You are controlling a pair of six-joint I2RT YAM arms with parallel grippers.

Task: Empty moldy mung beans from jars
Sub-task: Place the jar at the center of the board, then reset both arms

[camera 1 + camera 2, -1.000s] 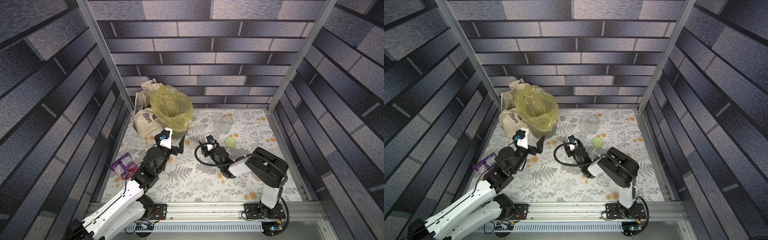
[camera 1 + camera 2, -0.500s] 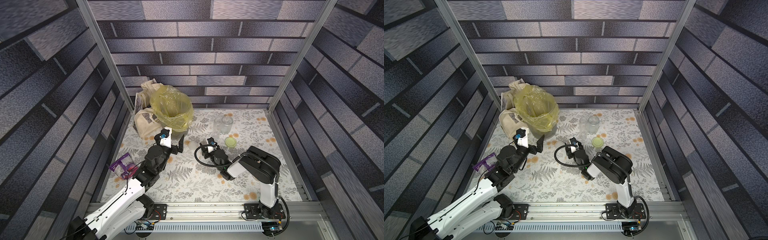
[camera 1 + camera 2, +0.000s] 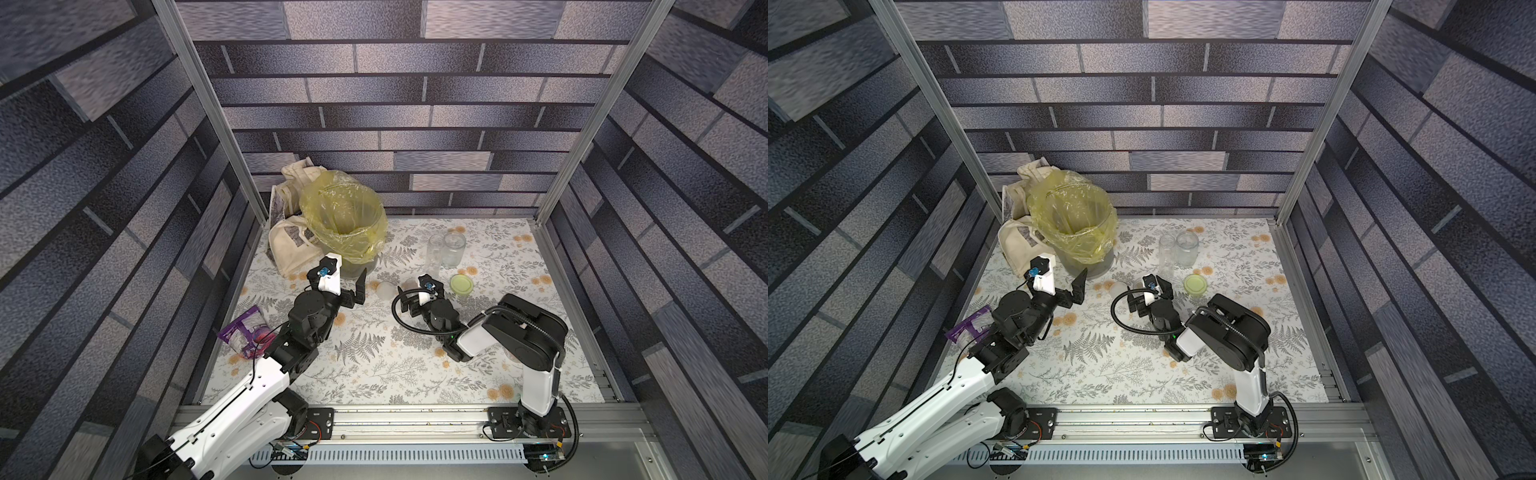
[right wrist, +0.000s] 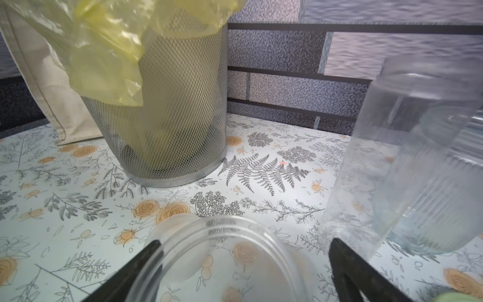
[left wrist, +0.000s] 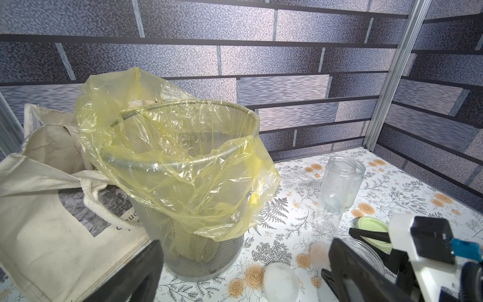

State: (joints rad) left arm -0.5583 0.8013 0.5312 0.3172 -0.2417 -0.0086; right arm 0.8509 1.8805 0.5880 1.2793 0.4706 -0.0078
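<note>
Right wrist view: the right claw [image 4: 245, 243] stands released, its fingers spread wide on either side of the short jar [image 4: 222, 258], which sits open-mouthed on the counter [image 4: 78, 209]. The tall narrow jar [image 4: 345, 204] and the wider jar [image 4: 431, 157] stand just beyond it, touching or nearly so. The left claw [image 5: 247, 245], equally spread and holding nothing, faces the yellow-lined bin [image 5: 162, 224]. The tote bag [image 5: 52, 235] carries print, but only partial letters show and they cannot be read.

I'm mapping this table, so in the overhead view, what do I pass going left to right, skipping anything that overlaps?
Purple packet → yellow-lined bin → frosted lid → narrow jar → green lid. The wider jar overlaps the narrow jar, so it is left out.
</note>
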